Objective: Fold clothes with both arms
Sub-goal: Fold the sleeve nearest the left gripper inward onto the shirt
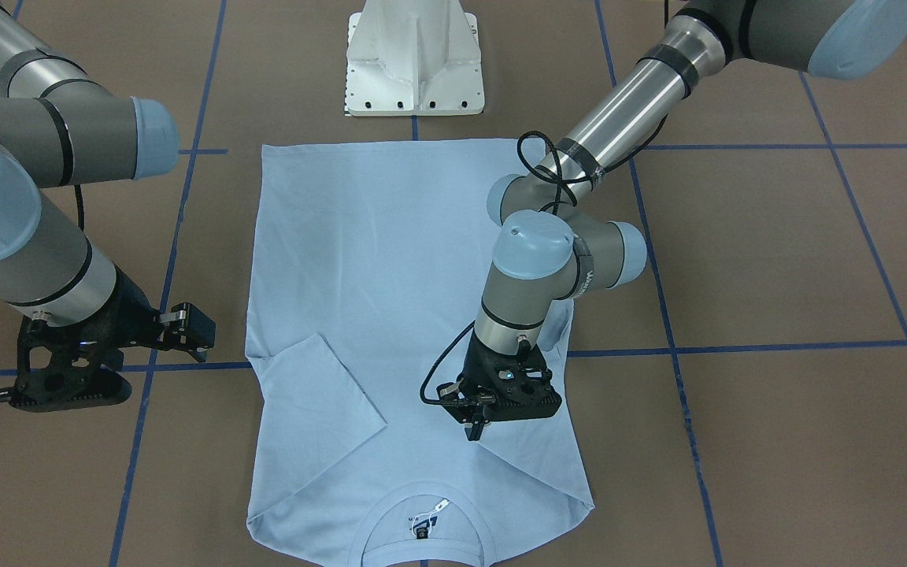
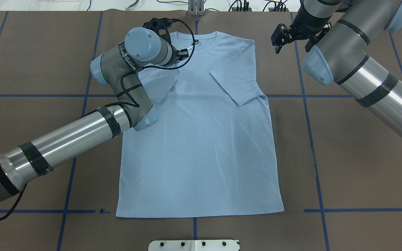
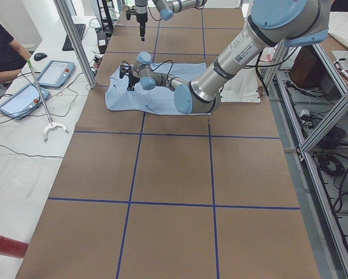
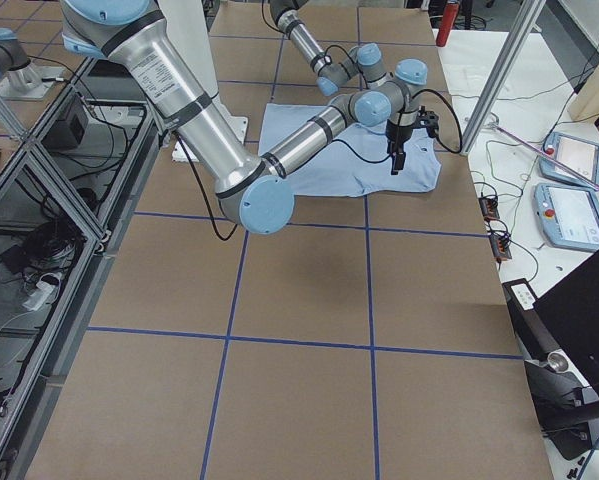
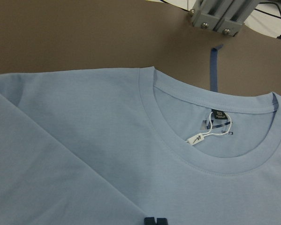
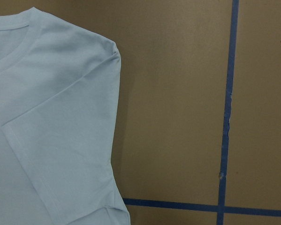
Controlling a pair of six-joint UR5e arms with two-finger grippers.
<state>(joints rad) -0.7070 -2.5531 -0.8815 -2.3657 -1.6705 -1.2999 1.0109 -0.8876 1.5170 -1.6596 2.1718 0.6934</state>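
Observation:
The light blue T-shirt lies flat on the brown table, collar toward the far edge in the overhead view. Both sleeves are folded inward onto the body. My left gripper points down at the tip of one folded sleeve beside the collar. Its fingertips sit close together on the cloth, shut on the sleeve edge. The neck label and tag show inside the collar. No chest print shows. My right gripper is open and empty above the bare table, beside the other shoulder.
The white pedestal base stands just behind the shirt's hem. Blue tape lines grid the table. A metal frame post stands past the collar. An operator sits by tablets at the table's far side.

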